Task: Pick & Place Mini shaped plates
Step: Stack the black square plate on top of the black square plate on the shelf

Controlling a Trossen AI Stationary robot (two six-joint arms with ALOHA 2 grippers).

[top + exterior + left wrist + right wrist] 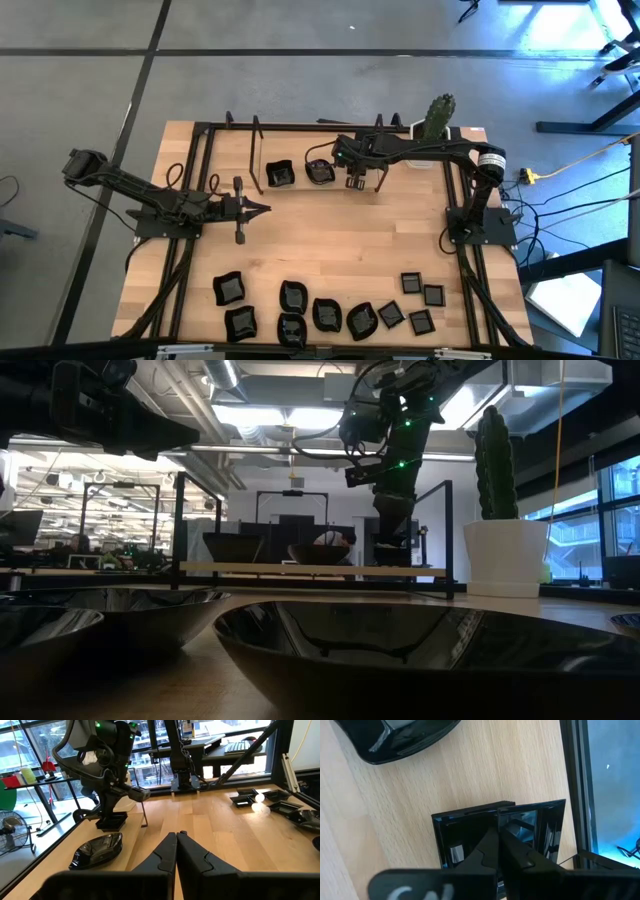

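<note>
the plates lie in two groups in the high view: a loose row [330, 312] along the bottom edge of the table [340, 245], wavy and leaf-like ones at lower left and centre, small flat squares [420, 295] at lower right, and a few near the top centre, a squarish one [281, 175] and a rounded one [320, 171] side by side. the right gripper [356, 181] hangs just right of those two, fingers pinched shut on the thin rim of a small square plate; in its wrist view the closed tips stand directly over another flat square plate [470, 832], with the rounded plate [395, 737] in the upper left of that frame. whether the held plate touches the one below or hangs just above it cannot be told. the left gripper [258, 208] sits left of centre, also pinched shut but empty, pointing out over bare wood. the plates look glossy and hard, probably glazed or plastic: light, stiff, slick, and likely to skate on the wood if nudged sideways. they also look liable to chip if dropped, though the material is not certain. the flat squares have a low raised rim, so the likely hold is one finger inside and one outside that rim, at the middle of a side. the deeper wavy plates offer a taller lip for the same pinch. a firm but modest squeeze seems right, since the gloss may let an edge slip out.
</note>
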